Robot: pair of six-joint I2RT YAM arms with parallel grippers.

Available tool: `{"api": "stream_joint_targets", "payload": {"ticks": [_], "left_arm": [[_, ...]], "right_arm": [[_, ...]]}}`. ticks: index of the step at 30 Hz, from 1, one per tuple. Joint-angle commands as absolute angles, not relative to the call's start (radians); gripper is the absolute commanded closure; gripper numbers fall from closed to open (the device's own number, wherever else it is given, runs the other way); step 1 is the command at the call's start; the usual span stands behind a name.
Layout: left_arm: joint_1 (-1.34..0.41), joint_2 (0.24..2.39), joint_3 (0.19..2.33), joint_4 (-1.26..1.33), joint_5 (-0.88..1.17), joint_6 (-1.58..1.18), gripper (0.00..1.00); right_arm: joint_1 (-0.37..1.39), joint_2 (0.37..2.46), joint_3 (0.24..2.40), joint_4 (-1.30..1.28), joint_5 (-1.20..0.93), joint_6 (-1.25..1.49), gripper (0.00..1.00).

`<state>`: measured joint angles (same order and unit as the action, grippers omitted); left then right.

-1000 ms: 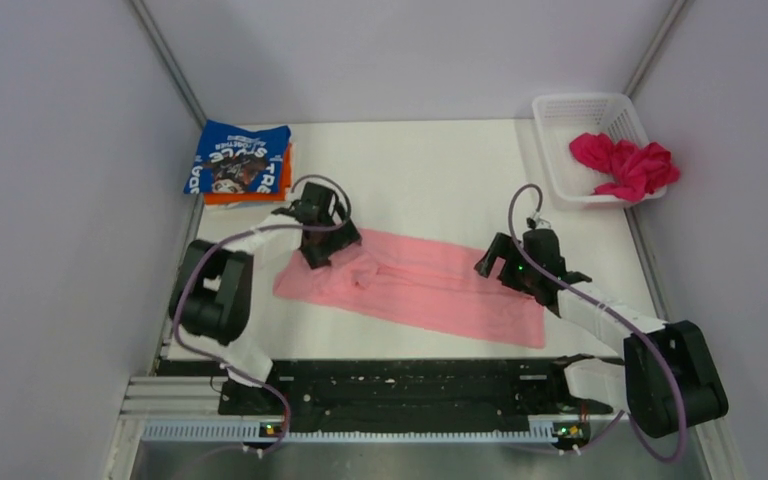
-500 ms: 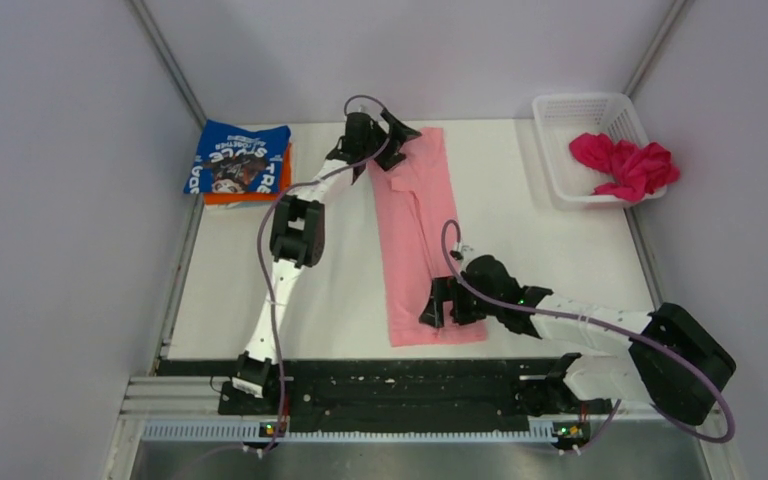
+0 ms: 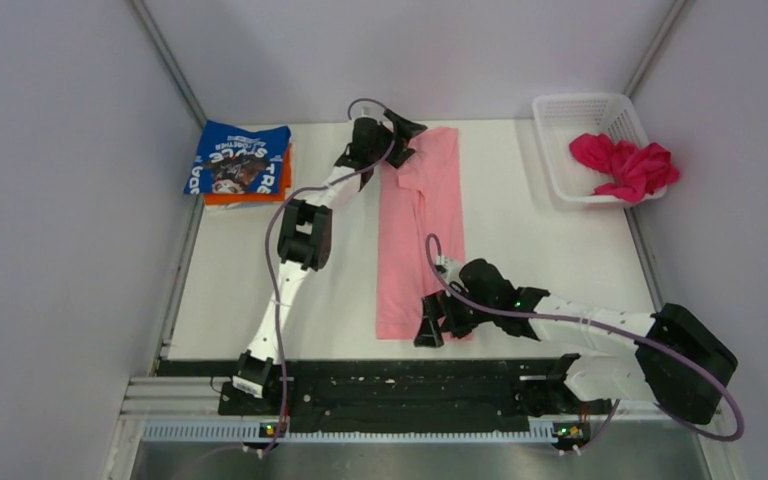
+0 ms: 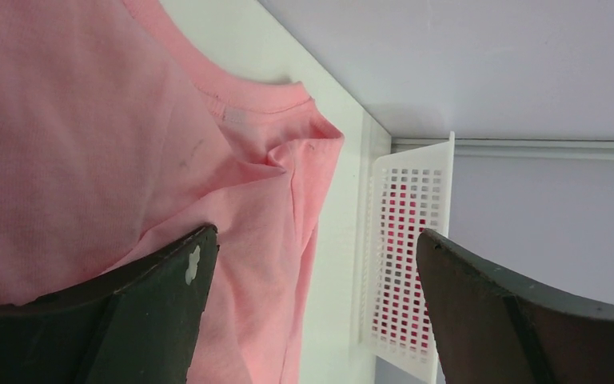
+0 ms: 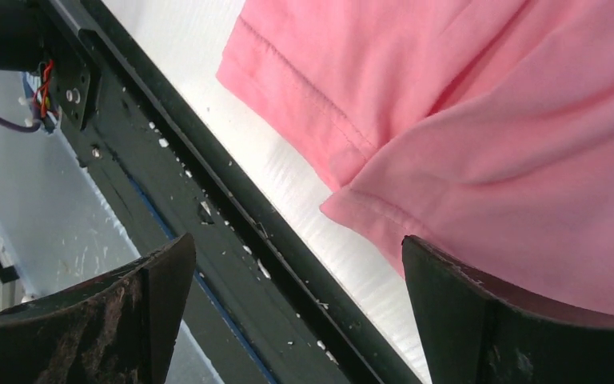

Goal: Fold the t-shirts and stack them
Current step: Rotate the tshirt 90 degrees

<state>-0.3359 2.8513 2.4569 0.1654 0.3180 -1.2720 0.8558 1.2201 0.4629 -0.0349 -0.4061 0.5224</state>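
Observation:
A light pink t-shirt (image 3: pixel 415 230) lies stretched lengthwise down the middle of the table, collar at the far end. My left gripper (image 3: pixel 407 137) is open over the collar end. In the left wrist view the pink cloth (image 4: pixel 88 144) lies under the left finger (image 4: pixel 128 320). My right gripper (image 3: pixel 434 328) is open at the near hem, and the pink hem (image 5: pixel 448 120) shows beside its right finger (image 5: pixel 512 320). A folded blue t-shirt (image 3: pixel 240 158) lies on an orange one (image 3: pixel 252 197) at the far left. A magenta t-shirt (image 3: pixel 625 165) is bunched in the basket.
The white lattice basket (image 3: pixel 560 105) stands at the far right corner; its wall (image 4: pixel 408 264) shows in the left wrist view. A black rail (image 5: pixel 208 200) runs along the table's near edge just below the hem. Grey walls close in the sides.
The pink shirt went from lying across the table to lying lengthwise. The left arm reached to the far end, the right arm came to the near hem; the shirt then shifted slightly.

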Motion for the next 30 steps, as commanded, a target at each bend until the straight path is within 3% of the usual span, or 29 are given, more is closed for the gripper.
{"api": "stream_joint_targets", "payload": {"ticks": [1,11,14,17,21,30], "left_arm": [[-0.341,2.748,2.478,0.065,0.347,-1.124,0.01],[-0.409,2.217,2.238,-0.279,0.291,-0.736,0.01],[-0.459,2.038,2.106,-0.488,0.111,-0.633,0.01],[-0.529,1.817,1.803,-0.504,-0.057,-0.613,0.01],[-0.579,1.513,1.294,-0.369,-0.048,-0.691,0.01],[-0.705,1.267,0.793,-0.485,0.098,-0.843,0.11]], "right_arm": [[0.867,1.075,0.517,-0.095,-0.263,0.516,0.01],[0.865,0.852,0.474,-0.230,-0.009,0.650,0.01],[0.864,0.809,0.491,-0.360,0.096,0.668,0.01],[0.862,0.804,0.503,-0.479,0.153,0.707,0.02],[0.861,0.818,0.481,-0.481,0.110,0.752,0.09],[0.862,0.939,0.464,-0.400,0.073,0.789,0.31]]}}
